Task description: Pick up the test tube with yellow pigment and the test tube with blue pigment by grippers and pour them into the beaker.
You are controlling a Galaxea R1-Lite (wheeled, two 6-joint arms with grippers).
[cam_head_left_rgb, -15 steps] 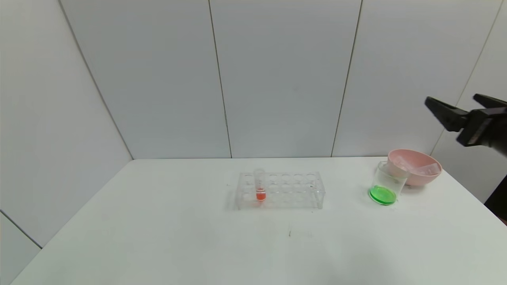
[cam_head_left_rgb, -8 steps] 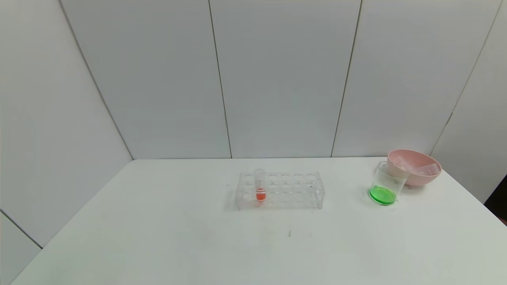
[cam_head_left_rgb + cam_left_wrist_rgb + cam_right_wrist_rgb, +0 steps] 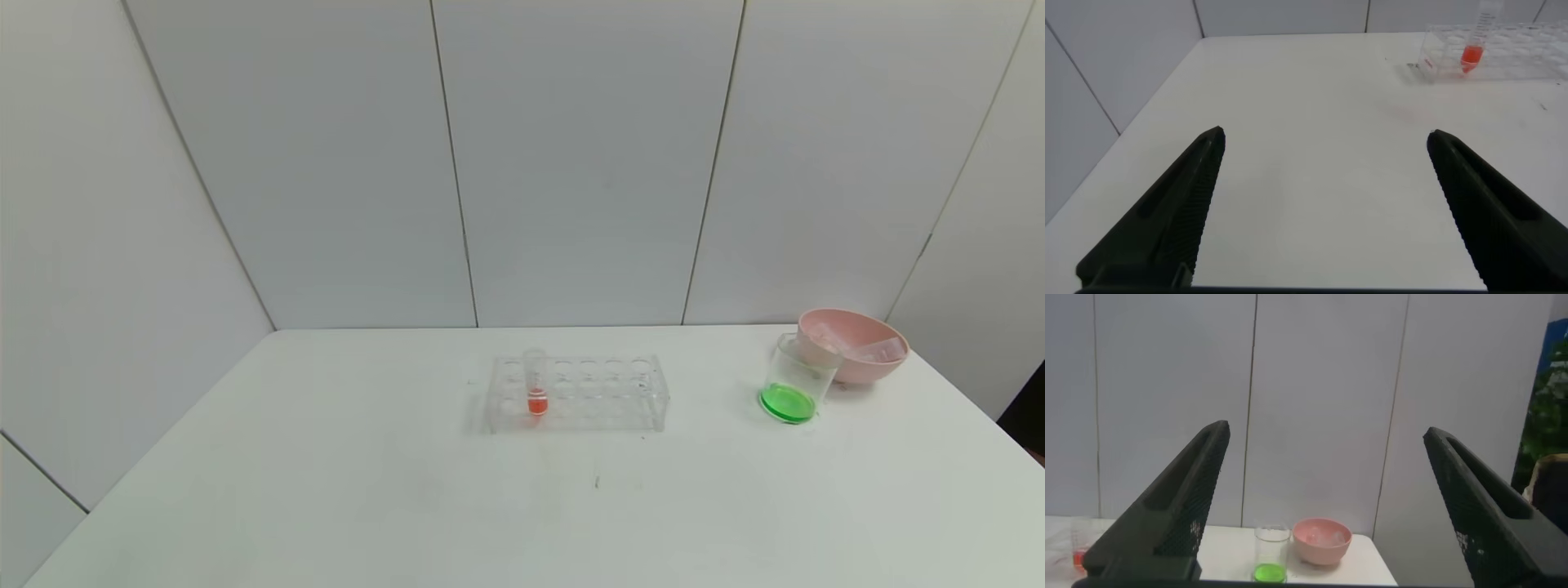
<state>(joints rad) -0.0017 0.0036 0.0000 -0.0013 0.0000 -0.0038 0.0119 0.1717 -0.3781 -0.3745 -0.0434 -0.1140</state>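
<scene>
A: where are the arms?

B: neither shows in the head view; left tool [image 3: 1323, 139] released, fingers [image 3: 1167, 220] spread wide, held low over the near-left part of the bench [image 3: 326, 490], aimed across it toward the rack [image 3: 1503, 59]; right tool [image 3: 1327, 433] also released, fingers [image 3: 1167, 506] wide apart, held level and well back from the bench, facing the wall with the beaker [image 3: 1271, 554] and pink bowl [image 3: 1321, 541] far ahead of it.

A: task items?

B: beaker [image 3: 796, 380] stands on the right side of the bench, green liquid in the bottom, just in front of the pink bowl [image 3: 853, 343], touching or nearly so; two clear empty tubes [image 3: 878, 351] lie in the bowl, can't tell which held yellow or blue; rack [image 3: 578, 392] mid-bench holds one upright orange-red tube [image 3: 535, 384] near its left end.
</scene>
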